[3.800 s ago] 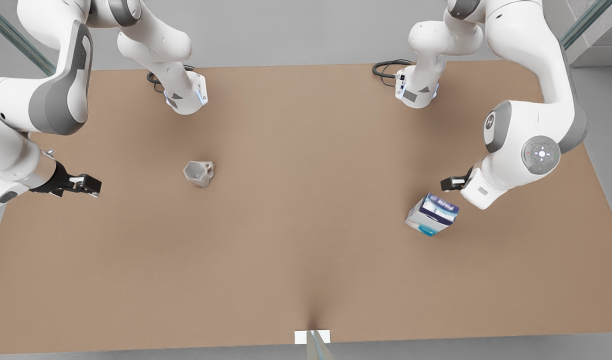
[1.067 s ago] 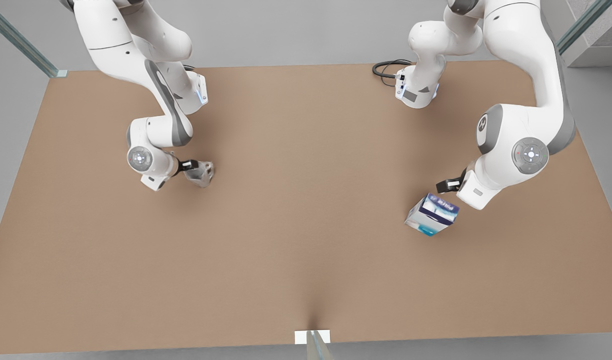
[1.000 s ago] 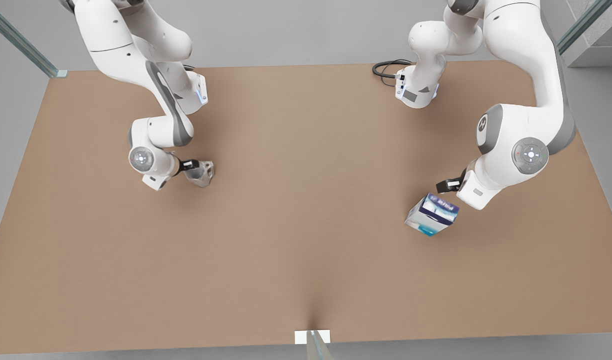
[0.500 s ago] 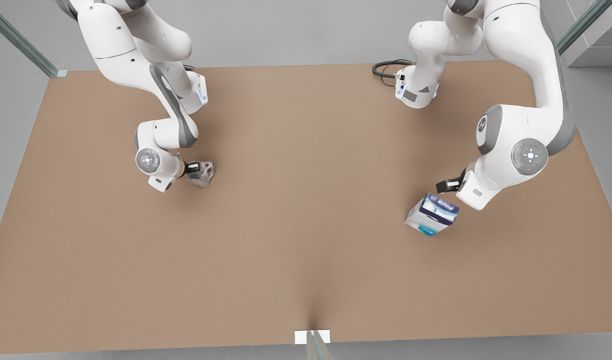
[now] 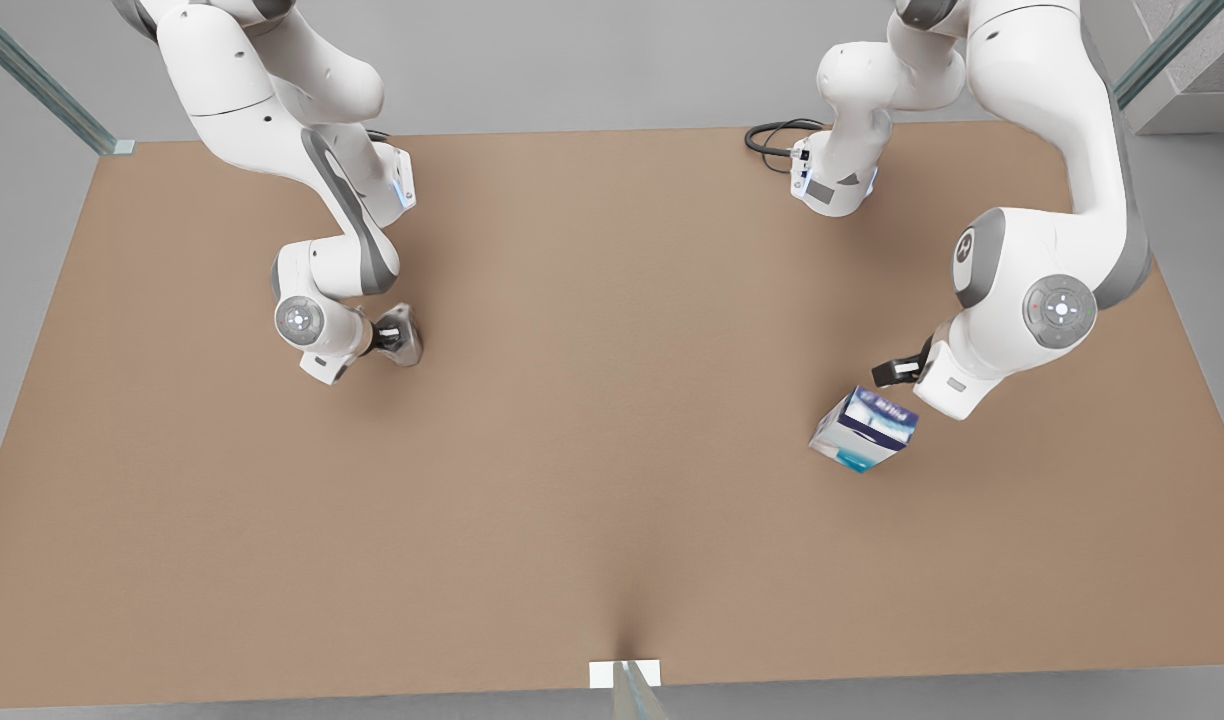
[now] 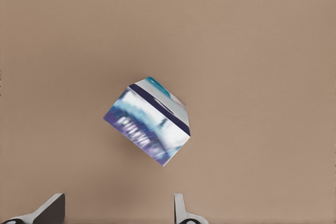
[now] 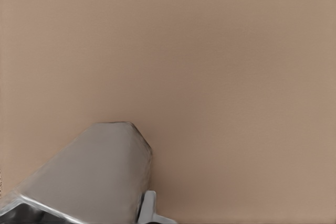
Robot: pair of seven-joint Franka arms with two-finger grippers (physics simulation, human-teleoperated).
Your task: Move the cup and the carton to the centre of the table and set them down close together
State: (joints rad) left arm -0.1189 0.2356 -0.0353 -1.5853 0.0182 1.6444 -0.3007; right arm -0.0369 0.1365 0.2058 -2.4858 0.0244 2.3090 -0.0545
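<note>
Cup: the pale faceted cup [image 5: 400, 335] sits toward the counter's [image 5: 612, 480] far edge on the front view's left, well off centre. It's in our right pincer [image 5: 384, 334], and looks upright rather than tipped over, though we can't be sure of that.

Right pincer: narrow, clamped on the cup as far as we can judge. The right wrist view has the cup's grey wall [image 7: 94, 174] right up close, with one fingertip [image 7: 149, 208] pressed beside it.

Carton: the white and navy carton [image 5: 864, 430] stands toward the counter's edge on the front view's right, turned at an angle to the counter's edges. It's on the counter with nothing touching it.

Left pincer: our left pincer [image 5: 897, 369] hovers just beside the carton on its far side. The left wrist view looks down at the carton [image 6: 149, 127] with both fingertips [image 6: 181, 211] spread wide and nothing between them.

Progress: early days, we reckon. The cup seems grabbed but not carried in, the carton isn't gripped yet, and both are well apart with the centre between them bare.

Left to do: bring the cup in, grip the carton, carry it in, set them down close together.

Hard to see: the right pincer's second finger is hidden, so we're inferring the hold. The cup's handle can't be made out. The carton's label is too blurry to read.
</note>
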